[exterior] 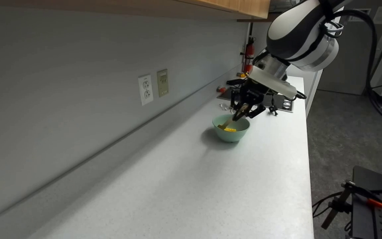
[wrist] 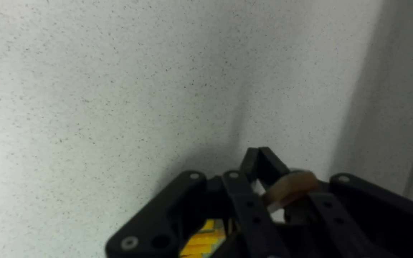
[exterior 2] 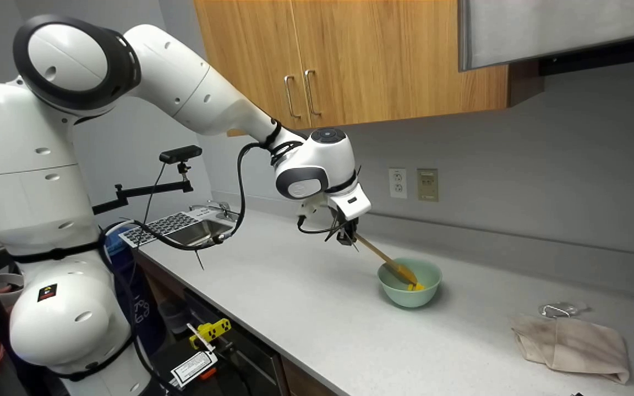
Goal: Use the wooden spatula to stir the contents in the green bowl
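Note:
The green bowl (exterior: 231,136) stands upright on the counter and shows in both exterior views (exterior 2: 409,298). Yellow pieces (exterior 2: 416,286) lie in it; they also show at the bottom of the wrist view (wrist: 201,243). My gripper (exterior 2: 346,237) is shut on the handle of the wooden spatula (exterior 2: 378,253), above and beside the bowl. The spatula slants down, its blade inside the bowl at the yellow pieces. In the wrist view the fingers are closed on the handle, and its end (wrist: 292,186) sticks out between the fingers. Most of the bowl is hidden there by the gripper.
A folded beige cloth (exterior 2: 573,346) and a small clear item (exterior 2: 562,309) lie on the counter (exterior 2: 317,308). The wall (exterior 2: 515,209) with outlets runs behind the bowl. Wooden cabinets (exterior 2: 377,60) hang above. A sink (exterior 2: 198,232) and a dark cooktop (exterior: 279,101) are at opposite ends.

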